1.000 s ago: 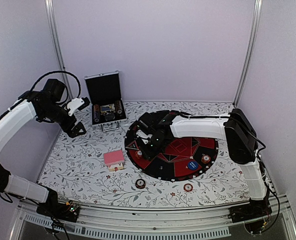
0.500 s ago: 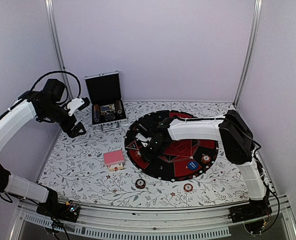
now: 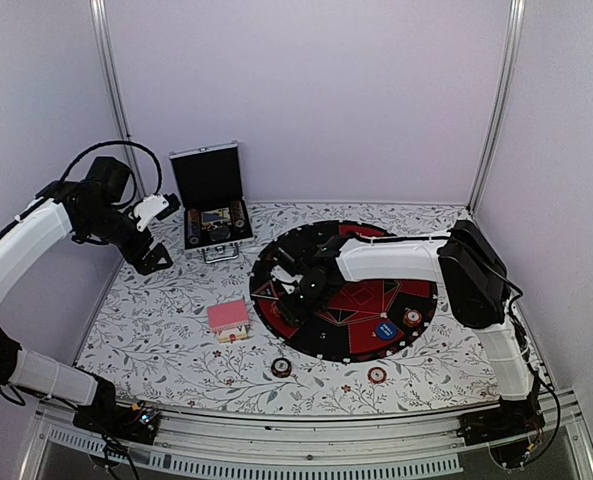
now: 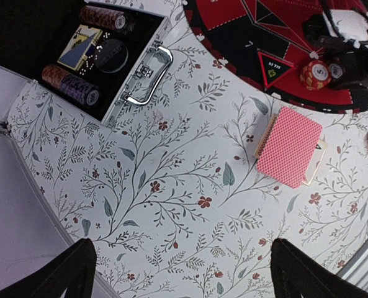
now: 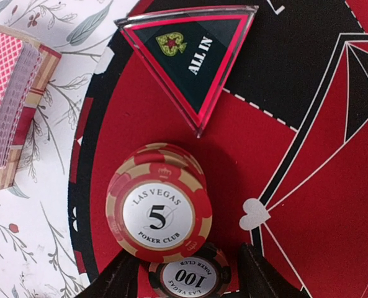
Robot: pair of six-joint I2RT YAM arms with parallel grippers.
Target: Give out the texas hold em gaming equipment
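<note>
The right gripper [image 5: 190, 273] is seen low over the round red-and-black felt mat [image 5: 308, 186]. Its dark fingers [image 5: 125, 276] are set apart on either side of a black-and-white striped poker chip marked 100 [image 5: 190, 280]. The chip is not actually pinched, since the fingertips are set wider than it. Just beside that chip, at its 11 o'clock, a short stack of red-and-tan striped poker chips marked 5 [image 5: 159, 214] is found. At 12 o'clock from the stack a red-edged triangular ALL IN marker [image 5: 190, 56] is laid flat.

In the overhead view the right gripper [image 3: 294, 292] is placed near the mat's 9 o'clock rim. Off the mat, at its 8 o'clock, the pink-backed deck of playing cards [image 3: 228, 316] is rested on a small box, of which only the edges are shown, on the floral-printed tablecloth [image 3: 156, 330]. A blue round button [image 3: 384, 329] is set at the mat's 5 o'clock. Two loose striped chips [image 3: 281, 367] are laid on the cloth just past the mat's 6 o'clock edge.

The left gripper [image 4: 182, 261] is held above the cloth with its fingers spread wide and nothing between them. It is placed at 8 o'clock of the silver-edged black case [image 3: 213, 205], which is stood open at the table's 11 o'clock.
</note>
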